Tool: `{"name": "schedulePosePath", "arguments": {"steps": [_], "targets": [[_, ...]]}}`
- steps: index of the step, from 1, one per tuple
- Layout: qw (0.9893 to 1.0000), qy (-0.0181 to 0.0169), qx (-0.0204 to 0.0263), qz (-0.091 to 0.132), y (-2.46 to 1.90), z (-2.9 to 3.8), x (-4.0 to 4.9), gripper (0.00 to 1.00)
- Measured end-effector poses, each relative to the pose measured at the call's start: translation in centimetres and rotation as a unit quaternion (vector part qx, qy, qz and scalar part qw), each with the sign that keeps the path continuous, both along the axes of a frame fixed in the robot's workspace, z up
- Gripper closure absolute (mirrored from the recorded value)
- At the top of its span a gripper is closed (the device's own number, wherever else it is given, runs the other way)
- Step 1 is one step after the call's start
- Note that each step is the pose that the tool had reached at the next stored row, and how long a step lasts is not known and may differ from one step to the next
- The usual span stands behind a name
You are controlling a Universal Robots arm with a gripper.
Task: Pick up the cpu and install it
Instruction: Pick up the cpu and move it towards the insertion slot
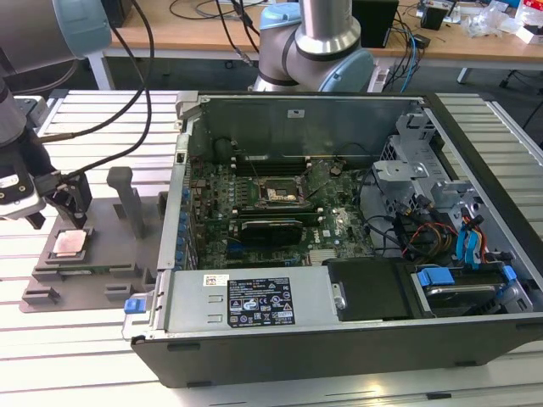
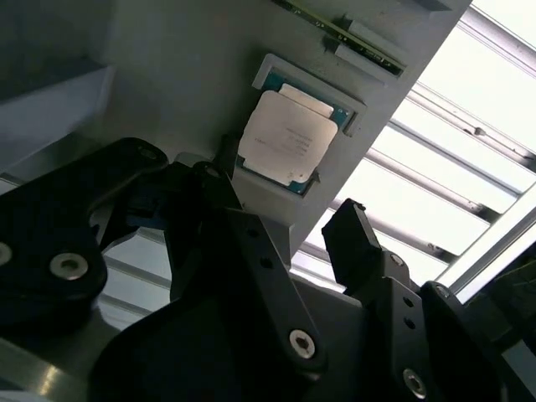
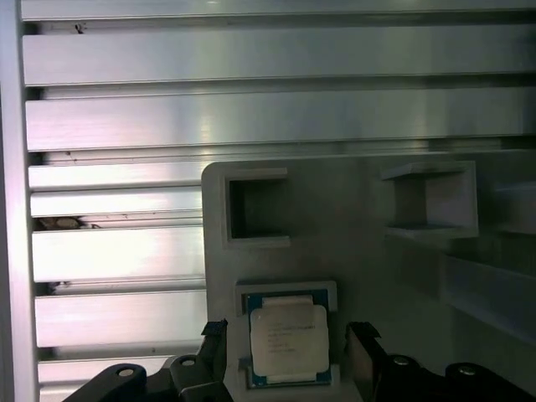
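Observation:
The cpu [image 1: 69,244] is a flat square chip with a silver top. It lies in a recess of the grey plastic tray [image 1: 93,275] at the exterior view's left. My gripper [image 1: 59,216] hangs just above it, open. In both wrist views the two black fingers stand on either side of the cpu [image 3: 289,339] [image 2: 285,138], apart from it, with nothing held between them. My gripper [image 3: 289,333] [image 2: 289,197] is centred over the chip's pocket. The motherboard socket [image 1: 278,195] lies inside the open computer case [image 1: 339,331].
The tray carries an upright grey post [image 1: 129,197] and empty pockets [image 3: 255,209]. It rests on a ribbed aluminium table [image 3: 251,117]. Cables [image 1: 110,127] run from the arm across the table. The case's drive cage and wiring [image 1: 424,212] fill its right side.

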State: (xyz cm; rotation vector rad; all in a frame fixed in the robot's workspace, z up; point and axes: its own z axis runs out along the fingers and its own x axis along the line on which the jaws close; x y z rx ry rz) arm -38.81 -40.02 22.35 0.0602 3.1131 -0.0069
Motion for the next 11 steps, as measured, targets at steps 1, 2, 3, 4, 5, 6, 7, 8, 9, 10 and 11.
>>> {"name": "schedulePosePath", "arguments": {"steps": [1,2,3,4,5,6,7,8,9,10,11], "targets": [[1.0,0.0,0.0,0.0,0.0,-0.03,0.0,0.32],[1.0,0.0,0.0,0.0,0.0,-0.07,0.0,0.32],[1.0,0.0,0.0,0.0,0.0,-0.1,0.0,0.32],[1.0,0.0,0.0,0.0,0.0,-0.13,0.0,0.32],[1.0,0.0,0.0,0.0,0.0,-0.15,0.0,0.32],[1.0,0.0,0.0,0.0,0.0,-0.19,0.0,0.32],[1.0,0.0,0.0,0.0,0.0,-0.23,0.0,0.32],[1.0,0.0,0.0,0.0,0.0,-0.25,0.0,0.32],[1.0,0.0,0.0,0.0,0.0,-0.27,0.0,0.32],[1.0,0.0,0.0,0.0,0.0,-0.31,0.0,0.32],[1.0,0.0,0.0,0.0,0.0,-0.34,0.0,0.32]]}}
